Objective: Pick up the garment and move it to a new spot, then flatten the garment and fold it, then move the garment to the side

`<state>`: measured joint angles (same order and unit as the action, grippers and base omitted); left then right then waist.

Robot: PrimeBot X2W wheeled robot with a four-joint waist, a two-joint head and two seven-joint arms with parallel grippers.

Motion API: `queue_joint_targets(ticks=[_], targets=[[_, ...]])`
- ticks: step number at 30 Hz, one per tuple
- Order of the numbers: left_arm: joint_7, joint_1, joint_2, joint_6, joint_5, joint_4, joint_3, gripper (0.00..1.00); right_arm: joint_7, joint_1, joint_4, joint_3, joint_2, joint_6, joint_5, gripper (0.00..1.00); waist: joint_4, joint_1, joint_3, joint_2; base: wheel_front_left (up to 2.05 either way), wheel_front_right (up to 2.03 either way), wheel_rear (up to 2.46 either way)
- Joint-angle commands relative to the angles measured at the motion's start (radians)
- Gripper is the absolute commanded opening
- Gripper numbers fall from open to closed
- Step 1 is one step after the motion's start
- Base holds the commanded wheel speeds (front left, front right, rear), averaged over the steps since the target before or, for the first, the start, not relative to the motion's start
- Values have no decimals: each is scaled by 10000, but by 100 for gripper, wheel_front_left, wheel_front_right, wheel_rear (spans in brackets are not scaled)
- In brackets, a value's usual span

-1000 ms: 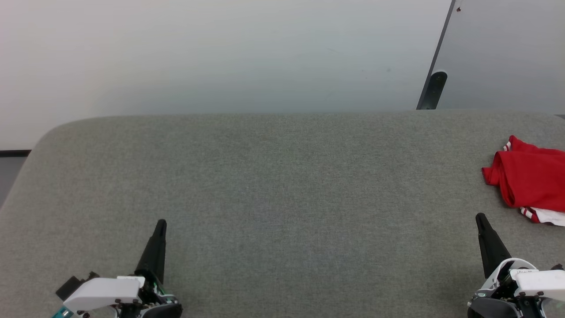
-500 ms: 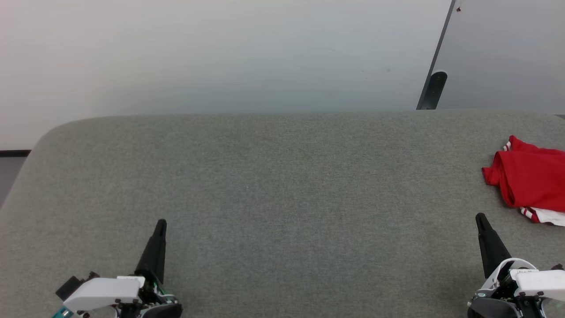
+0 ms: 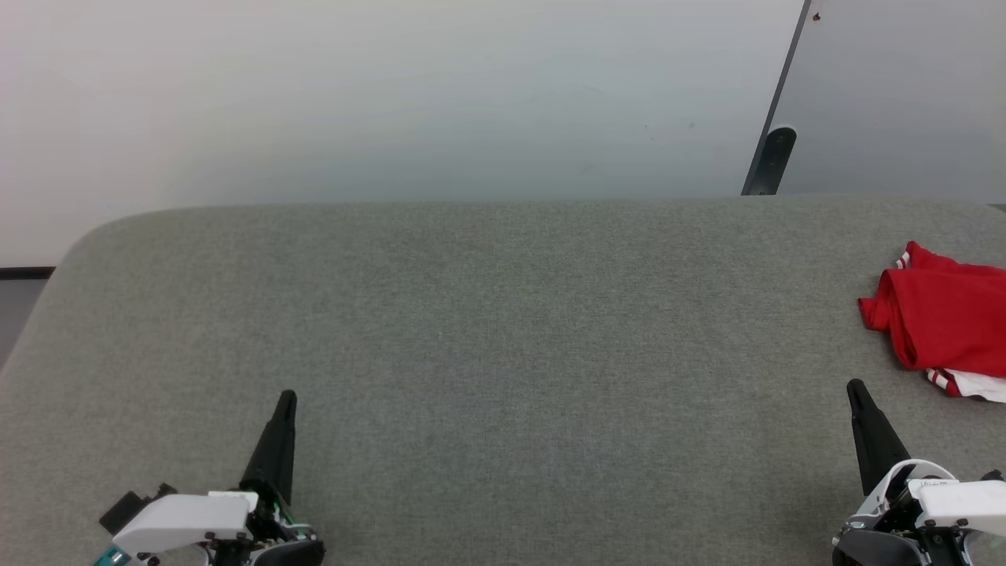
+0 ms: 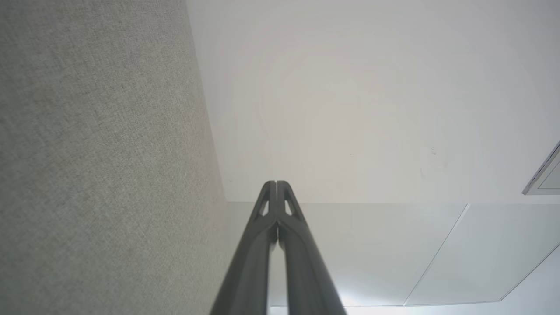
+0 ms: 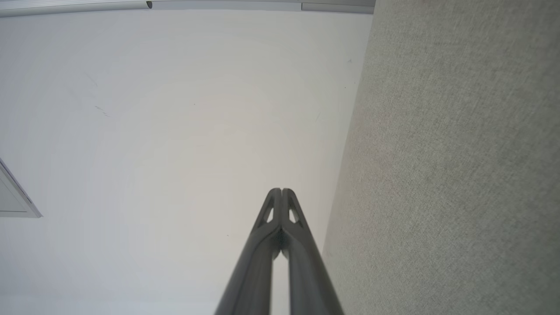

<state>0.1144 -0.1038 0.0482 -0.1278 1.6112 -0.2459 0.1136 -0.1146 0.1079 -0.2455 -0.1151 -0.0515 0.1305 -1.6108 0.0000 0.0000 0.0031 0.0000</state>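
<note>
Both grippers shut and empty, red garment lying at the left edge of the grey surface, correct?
No: the garment lies at the right edge of the grey surface, near the right gripper, as the head view shows. The left gripper and the right one are indeed shut and empty.

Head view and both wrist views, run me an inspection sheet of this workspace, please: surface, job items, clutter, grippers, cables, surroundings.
Surface: grey fabric-covered table, rounded far-left corner.
Job's things: red garment bunched at the table's right side, cut off by the frame edge; a white sleeve with striped trim shows at its near side.
Clutter: nothing seen.
Grippers: left gripper and right gripper over the table's near part, fingers shut, holding nothing; the right one is near the garment but apart from it.
Cables: nothing seen.
Surroundings: pale backdrop beyond the table; dark post beside a grey panel at far right.
</note>
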Motion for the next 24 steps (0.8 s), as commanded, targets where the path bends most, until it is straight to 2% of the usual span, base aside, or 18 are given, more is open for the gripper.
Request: queue_joint_targets(ticks=[1, 24], targets=[[32, -105, 12, -54, 31, 12, 25, 0, -9, 21, 15, 13, 42, 4, -39, 0, 0, 0, 0, 0, 0, 0, 0], [32, -105, 14, -55, 32, 12, 22, 0, -8, 21, 15, 15, 42, 4, -40, 0, 0, 0, 0, 0, 0, 0, 0]])
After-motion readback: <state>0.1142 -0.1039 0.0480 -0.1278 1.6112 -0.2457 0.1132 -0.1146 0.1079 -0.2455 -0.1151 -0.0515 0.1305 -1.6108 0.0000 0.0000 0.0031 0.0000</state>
